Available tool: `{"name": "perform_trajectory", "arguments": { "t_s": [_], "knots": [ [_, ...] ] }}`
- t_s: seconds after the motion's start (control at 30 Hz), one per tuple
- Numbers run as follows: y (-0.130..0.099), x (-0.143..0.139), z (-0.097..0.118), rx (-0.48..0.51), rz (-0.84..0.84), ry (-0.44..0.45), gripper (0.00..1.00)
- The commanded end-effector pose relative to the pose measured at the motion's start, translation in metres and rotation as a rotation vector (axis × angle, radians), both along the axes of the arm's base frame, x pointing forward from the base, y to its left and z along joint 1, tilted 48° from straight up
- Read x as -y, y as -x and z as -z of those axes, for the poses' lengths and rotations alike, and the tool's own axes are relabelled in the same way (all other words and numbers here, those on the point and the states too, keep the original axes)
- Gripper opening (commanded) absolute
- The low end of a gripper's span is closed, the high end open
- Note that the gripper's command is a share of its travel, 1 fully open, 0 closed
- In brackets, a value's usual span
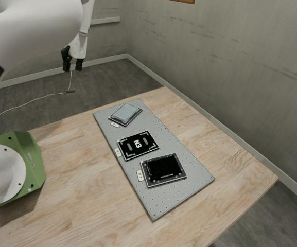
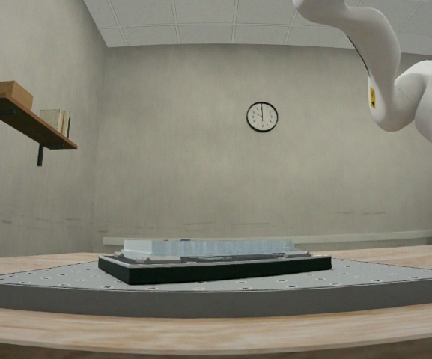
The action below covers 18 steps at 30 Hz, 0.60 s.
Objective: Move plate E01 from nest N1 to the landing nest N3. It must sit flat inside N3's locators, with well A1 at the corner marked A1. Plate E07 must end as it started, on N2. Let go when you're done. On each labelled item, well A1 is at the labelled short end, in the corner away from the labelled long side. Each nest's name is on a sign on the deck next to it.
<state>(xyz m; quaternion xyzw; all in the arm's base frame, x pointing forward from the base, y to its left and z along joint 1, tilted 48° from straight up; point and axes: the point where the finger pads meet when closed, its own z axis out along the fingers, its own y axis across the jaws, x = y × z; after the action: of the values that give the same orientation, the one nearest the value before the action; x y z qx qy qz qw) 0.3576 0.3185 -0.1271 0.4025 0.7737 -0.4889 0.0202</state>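
A pale grey plate (image 1: 126, 112) sits on nest N1 at the far end of the grey perforated deck (image 1: 151, 154). The black nest N3 (image 1: 137, 144) lies bare in the middle of the deck, with white corner marks. A black well plate (image 1: 163, 167) sits on nest N2 at the near end. Small white signs (image 1: 139, 175) lie on the deck to the left of each nest. My gripper (image 1: 72, 65) hangs open and empty, high above the floor, beyond the far end of the deck. In the exterior view the pale plate (image 2: 208, 247) sits flat on its black nest; the gripper is out of frame there.
The arm's green base mount (image 1: 23, 162) stands on the wooden table at the left. A thin white cable (image 1: 31, 99) runs across the floor behind the table. A wall runs close along the table's right side. A shelf (image 2: 22, 123) hangs on the wall.
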Motion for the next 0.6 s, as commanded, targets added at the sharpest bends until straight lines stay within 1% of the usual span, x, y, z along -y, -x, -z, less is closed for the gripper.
{"name": "perform_trajectory", "arguments": {
  "t_s": [0.0,0.53,0.57],
  "knots": [
    [-0.0005,-0.0012,-0.0007,0.001,-0.001,-0.002,1.00],
    [-0.0005,-0.0012,-0.0007,0.001,-0.001,-0.002,1.00],
    [-0.0039,0.0015,-0.0032,0.031,0.011,0.009,1.00]
  ]
}}
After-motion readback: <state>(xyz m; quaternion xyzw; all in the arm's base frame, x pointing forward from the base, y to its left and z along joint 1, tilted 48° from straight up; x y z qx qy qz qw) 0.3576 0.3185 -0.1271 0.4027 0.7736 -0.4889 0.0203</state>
